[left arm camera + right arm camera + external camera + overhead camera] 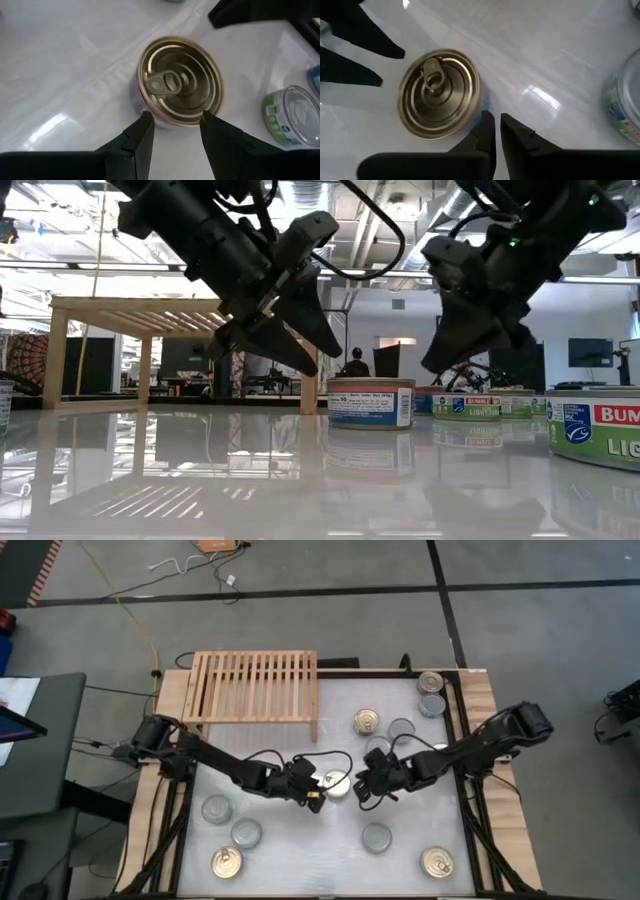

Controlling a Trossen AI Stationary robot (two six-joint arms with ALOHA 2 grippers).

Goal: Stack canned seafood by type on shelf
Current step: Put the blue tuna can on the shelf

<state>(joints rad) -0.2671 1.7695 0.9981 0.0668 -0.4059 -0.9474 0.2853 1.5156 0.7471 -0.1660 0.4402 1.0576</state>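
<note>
Your left gripper hovers just above the short round tin with the gold pull-tab top, which stands upright on the glossy white tabletop near its middle, well in front of the low light-wood slatted shelf. The fingers are parted, the gap looking narrower than the tin is wide, and nothing is held between them. Your right gripper hangs on the tin's other side with its fingers almost together, empty too.

The tin is rigid metal, so you can squeeze it firmly without denting it, but its wall is smooth and short and will likely slip under a shallow pinch. It probably carries some weight for its size. Open the left fingers wider than the tin, come down so the pads straddle the side wall at its widest part, below the rim, and close across the full diameter. Stay off the pull-tab. The wet-looking tabletop may let the tin skate if one finger touches first, so centre yourself before closing. Other tins, gold-topped and silver-grey, lie scattered around; the shelf top is bare.
</note>
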